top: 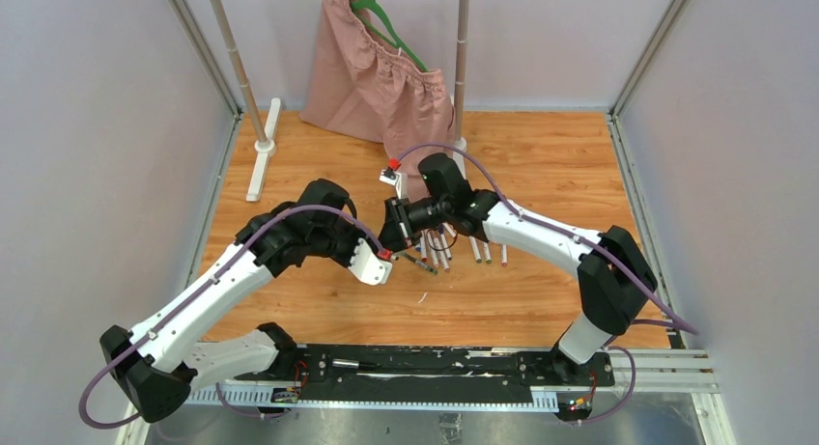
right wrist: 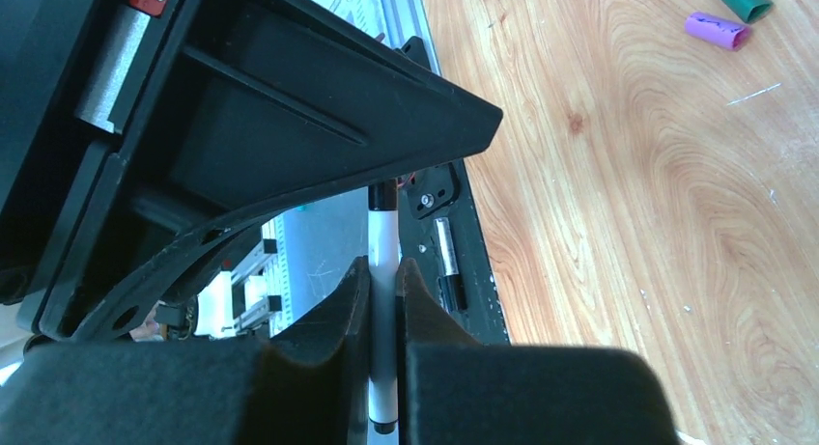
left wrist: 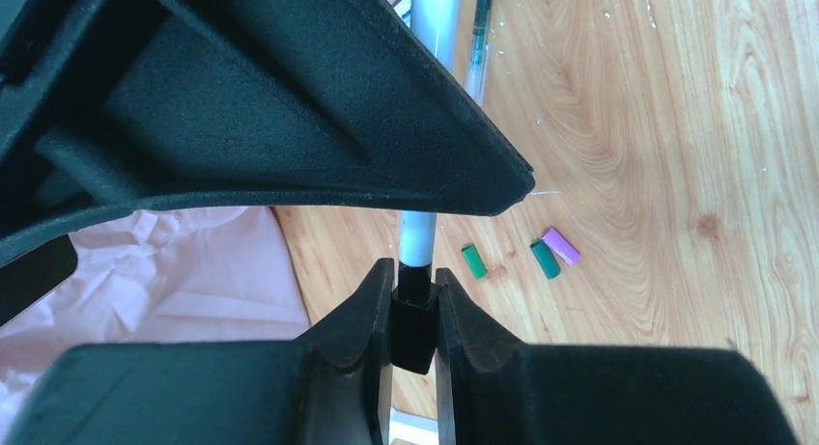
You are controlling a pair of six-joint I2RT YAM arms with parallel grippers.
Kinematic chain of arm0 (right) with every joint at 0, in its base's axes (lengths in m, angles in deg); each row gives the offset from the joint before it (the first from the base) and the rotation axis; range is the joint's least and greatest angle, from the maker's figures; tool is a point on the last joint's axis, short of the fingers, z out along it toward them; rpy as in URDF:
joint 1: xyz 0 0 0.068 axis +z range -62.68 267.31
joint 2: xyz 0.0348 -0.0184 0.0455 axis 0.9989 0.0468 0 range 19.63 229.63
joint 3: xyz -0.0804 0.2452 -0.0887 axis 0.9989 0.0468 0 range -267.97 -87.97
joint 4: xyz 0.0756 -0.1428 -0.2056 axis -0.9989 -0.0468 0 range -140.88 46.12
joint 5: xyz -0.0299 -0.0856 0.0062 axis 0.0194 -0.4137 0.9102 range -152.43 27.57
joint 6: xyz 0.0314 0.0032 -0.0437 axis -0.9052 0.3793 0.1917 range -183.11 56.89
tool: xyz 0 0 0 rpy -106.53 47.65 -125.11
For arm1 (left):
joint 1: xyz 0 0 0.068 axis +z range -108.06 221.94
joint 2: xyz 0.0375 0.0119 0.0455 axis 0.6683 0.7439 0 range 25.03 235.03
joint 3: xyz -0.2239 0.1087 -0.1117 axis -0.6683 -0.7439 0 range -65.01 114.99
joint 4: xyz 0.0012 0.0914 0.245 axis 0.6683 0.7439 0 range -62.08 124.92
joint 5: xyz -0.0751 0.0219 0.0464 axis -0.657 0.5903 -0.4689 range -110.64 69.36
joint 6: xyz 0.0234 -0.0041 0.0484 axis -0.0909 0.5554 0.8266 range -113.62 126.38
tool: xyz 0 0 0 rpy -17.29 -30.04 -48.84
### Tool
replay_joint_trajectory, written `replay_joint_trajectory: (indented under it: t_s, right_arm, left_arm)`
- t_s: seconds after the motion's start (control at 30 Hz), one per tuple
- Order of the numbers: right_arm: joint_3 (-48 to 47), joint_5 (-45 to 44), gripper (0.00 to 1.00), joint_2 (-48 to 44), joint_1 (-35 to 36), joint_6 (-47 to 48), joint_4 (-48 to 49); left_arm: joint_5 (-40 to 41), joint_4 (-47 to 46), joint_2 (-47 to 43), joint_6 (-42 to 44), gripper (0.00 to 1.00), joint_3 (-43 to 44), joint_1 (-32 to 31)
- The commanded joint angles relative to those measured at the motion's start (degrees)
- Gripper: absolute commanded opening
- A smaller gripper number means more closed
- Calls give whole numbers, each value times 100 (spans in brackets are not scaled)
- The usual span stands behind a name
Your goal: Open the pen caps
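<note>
You are holding one pen [left wrist: 417, 235] off the tabletop [left wrist: 676, 175], between the two arms, which are meeting above the middle of the work area. The left fingers [left wrist: 362, 315] are clamping the black cap [left wrist: 413, 324] at the end of that pen. The right fingers [right wrist: 348, 305] are gripping the white barrel [right wrist: 384, 242] a little way along from the cap, with the far end of the barrel sticking out behind them. Whether the cap is fully seated cannot be told.

The next move is depending on the pen's long axis. It is running in one straight line through both pairs of fingers, with the cap on the left arm's side and the barrel on the right arm's side. On this evidence, you should be pulling the arms apart along that line; a sideways pull is risking a bent or slipping pen.

Three loose caps are lying on the tabletop, well apart from the fingers: a green cap [left wrist: 472, 261], a second green cap [left wrist: 546, 260] and a purple cap [left wrist: 561, 245] just beside it. A row of pens [top: 473, 250] is lying under the right arm.
</note>
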Motion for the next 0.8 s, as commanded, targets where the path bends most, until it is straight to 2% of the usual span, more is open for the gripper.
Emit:
replay_joint_trajectory:
  t_s: [0.0, 0.17, 0.37, 0.53, 0.6, 0.77]
  right_arm:
    - [294, -234, 0, -103, 0, -168, -2]
    - [712, -343, 0, -442, -201, 5, -403]
    - [1144, -438, 0, -947, -273, 488, -1168]
    - [1475, -789, 0, -1316, -374, 725, -1491]
    - [1529, -1324, 0, -1500, -498, 849, -1670]
    - [1745, -3818, 0, -1952, -1010, 1026, -1944]
  left_arm:
    - [520, -298, -180, 51, 0, -294, -44]
    - [1106, -422, -94, 393, 0, -776, 169]
    - [1100, -724, 291, 672, 0, -863, 1121]
    - [1006, -872, 587, 577, 0, -685, 1473]
    - [821, -876, 641, 307, 0, -656, 1476]
    - [290, -852, 1061, -833, 0, -627, 1468]
